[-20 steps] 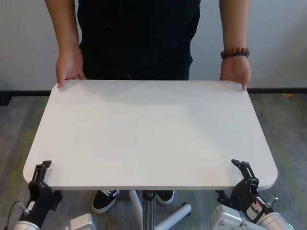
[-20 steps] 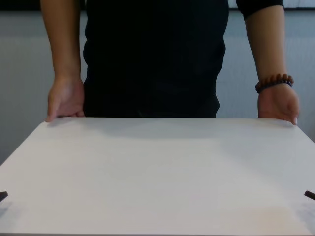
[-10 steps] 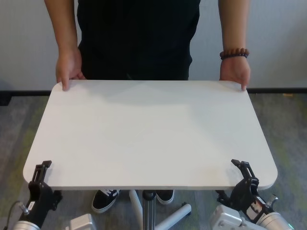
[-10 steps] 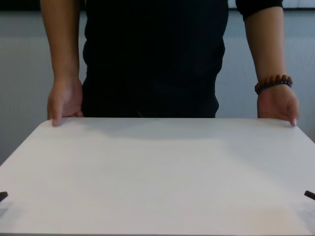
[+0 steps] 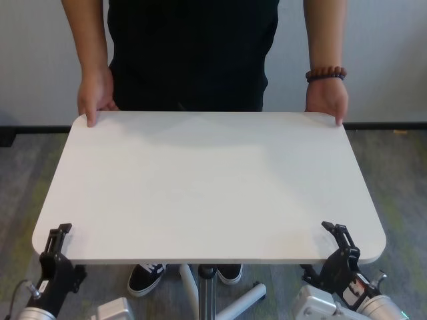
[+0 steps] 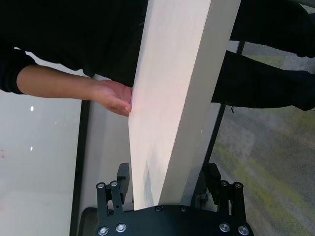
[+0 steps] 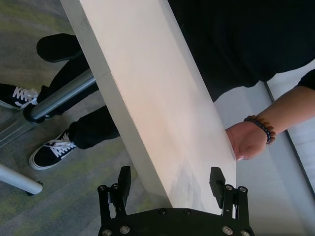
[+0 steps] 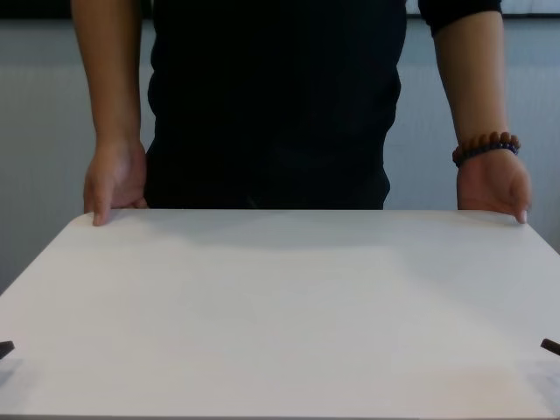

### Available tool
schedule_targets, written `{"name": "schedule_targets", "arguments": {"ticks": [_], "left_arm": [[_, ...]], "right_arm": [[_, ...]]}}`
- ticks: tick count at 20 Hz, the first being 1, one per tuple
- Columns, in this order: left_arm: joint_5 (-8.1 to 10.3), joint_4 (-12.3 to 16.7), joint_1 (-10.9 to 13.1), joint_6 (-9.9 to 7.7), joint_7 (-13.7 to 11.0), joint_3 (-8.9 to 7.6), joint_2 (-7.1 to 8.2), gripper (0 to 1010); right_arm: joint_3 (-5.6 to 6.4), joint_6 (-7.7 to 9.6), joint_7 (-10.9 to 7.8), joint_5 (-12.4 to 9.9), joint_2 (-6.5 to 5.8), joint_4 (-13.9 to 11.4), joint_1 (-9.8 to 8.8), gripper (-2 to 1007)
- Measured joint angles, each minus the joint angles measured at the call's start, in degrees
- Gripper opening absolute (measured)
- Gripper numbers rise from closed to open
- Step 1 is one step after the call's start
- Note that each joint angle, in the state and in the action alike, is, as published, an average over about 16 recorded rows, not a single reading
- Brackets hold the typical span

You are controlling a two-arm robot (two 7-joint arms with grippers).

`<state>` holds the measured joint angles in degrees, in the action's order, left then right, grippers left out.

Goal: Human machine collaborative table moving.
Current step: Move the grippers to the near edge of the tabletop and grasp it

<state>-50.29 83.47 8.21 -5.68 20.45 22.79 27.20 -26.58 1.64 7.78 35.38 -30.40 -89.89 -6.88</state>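
The white table point(image 5: 210, 180) stands between me and the human point(image 5: 193, 53) in a black top. The human's hands grip the two far corners, one hand point(image 5: 95, 100) bare and the other point(image 5: 327, 103) with a bead bracelet point(image 5: 325, 73). My left gripper point(image 5: 59, 243) sits at the near left corner, and in the left wrist view the left gripper point(image 6: 167, 172) is open with the table's edge between its fingers. My right gripper point(image 5: 337, 240) sits at the near right corner. In the right wrist view the right gripper point(image 7: 170, 179) straddles the edge the same way, open.
Under the tabletop a silver pedestal leg point(image 5: 207, 293) runs down to white base feet point(image 5: 247, 300). The human's black shoes point(image 5: 147, 277) stand on the grey carpet beside it. A white wall closes the room behind the human.
The human's hand on the view's left has shifted slightly inward along the far corner. The table and both grippers stay where they were.
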Motion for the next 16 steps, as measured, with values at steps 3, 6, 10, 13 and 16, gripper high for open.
{"name": "schedule_targets", "arguments": {"ticks": [3, 6, 10, 13, 16], "left_arm": [[-0.01, 0.0, 0.0, -0.02, 0.0, 0.01, 0.0, 996], [-0.02, 0.0, 0.0, -0.03, 0.0, 0.02, 0.01, 987], [-0.04, 0.0, 0.0, -0.05, 0.0, 0.03, 0.01, 954], [-0.05, 0.0, 0.0, -0.06, 0.0, 0.03, 0.01, 909], [-0.06, 0.0, 0.0, -0.07, 0.0, 0.04, 0.01, 844]], "right_arm": [[-0.01, 0.01, 0.0, 0.0, -0.01, 0.0, 0.01, 994], [-0.02, 0.03, 0.0, 0.0, -0.02, 0.0, 0.01, 971], [-0.04, 0.05, 0.0, 0.1, -0.03, 0.0, 0.02, 917], [-0.05, 0.06, 0.0, 0.1, -0.04, 0.0, 0.02, 855], [-0.05, 0.08, 0.0, 0.1, -0.04, 0.0, 0.02, 773]]}}
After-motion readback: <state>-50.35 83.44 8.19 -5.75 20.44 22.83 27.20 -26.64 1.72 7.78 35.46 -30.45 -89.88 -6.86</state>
